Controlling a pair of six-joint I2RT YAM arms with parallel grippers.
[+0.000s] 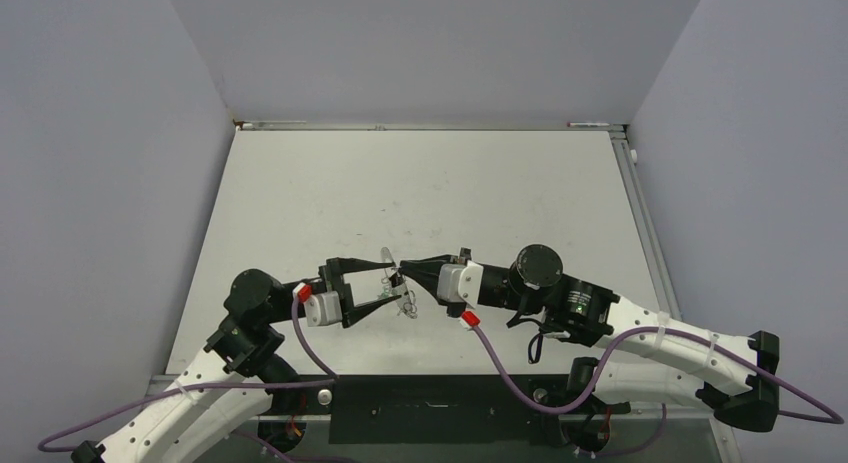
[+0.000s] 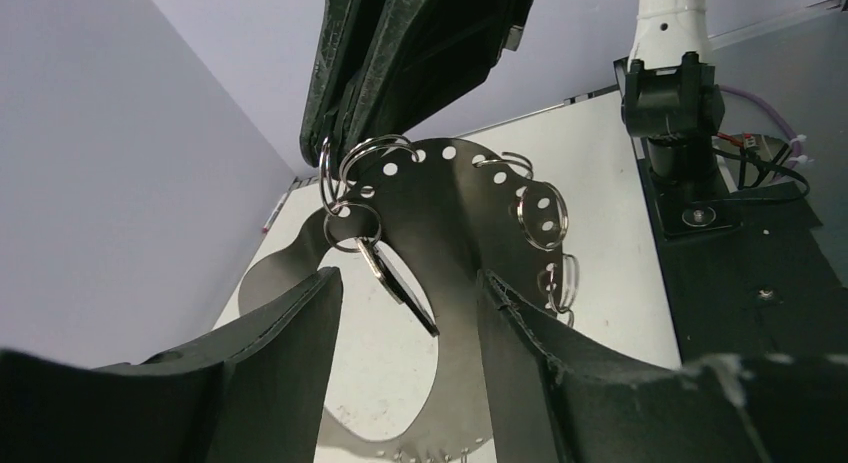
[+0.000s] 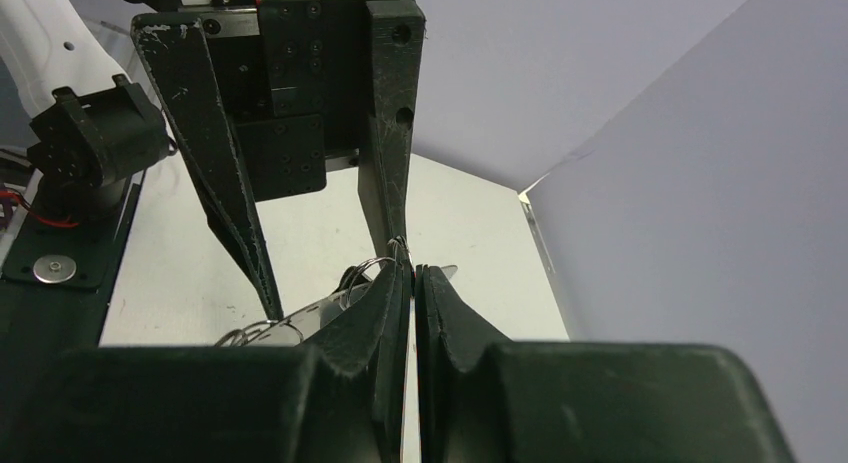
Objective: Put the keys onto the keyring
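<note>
Over the desk [image 1: 300,203], the right claw [image 1: 402,270], pinched shut on a ring [image 2: 327,173] carrying the black-headed key [image 2: 398,283], meets the keyring [image 2: 470,213] at its 9 o'clock, between the fingers of the half-open left claw [image 1: 392,281].

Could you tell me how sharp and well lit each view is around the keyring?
Top external: even, soft light, but the keyring is too small to resolve. Left wrist: keyring crisp with bright glints, left fingers dark and soft. Right wrist: right fingers near-black, detail lost.

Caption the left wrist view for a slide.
Right gripper pinches the keyring, a key dangling; left gripper is open.
</note>
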